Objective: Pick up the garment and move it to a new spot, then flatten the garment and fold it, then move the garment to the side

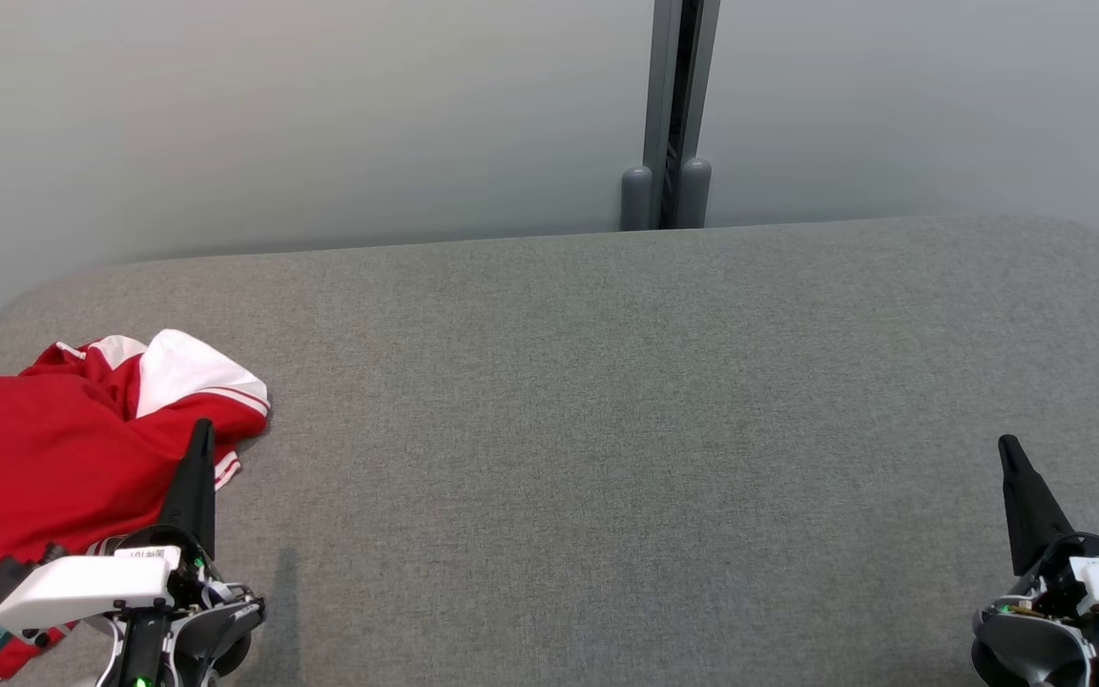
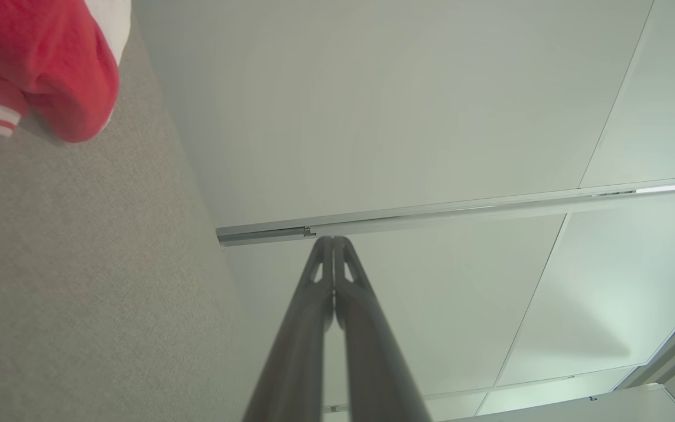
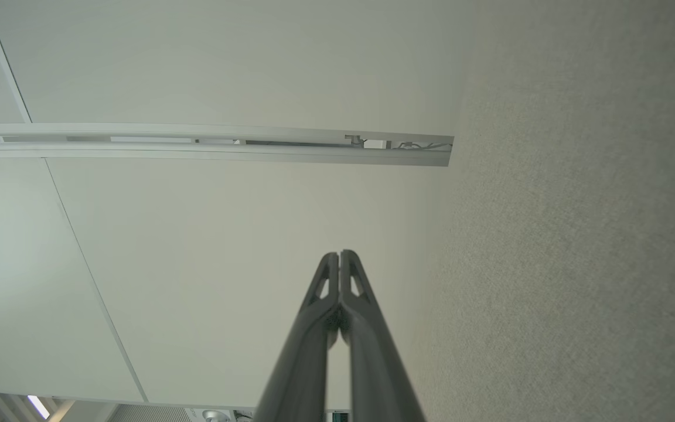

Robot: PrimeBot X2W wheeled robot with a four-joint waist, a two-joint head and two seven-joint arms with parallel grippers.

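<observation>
Pick-up still pending: crumpled red-and-white garment (image 1: 44,448) at nine o'clock on grey fabric desk (image 1: 607,429); left gripper (image 1: 200,431) and right gripper (image 1: 1007,445) clenched empty, so the left's fingers (image 2: 305,319) must open.

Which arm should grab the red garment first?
Left, probably. The left gripper is right beside the crumpled red garment at the left end of the grey surface; the right gripper is far across it. Both are shut, so it must open first.
</observation>
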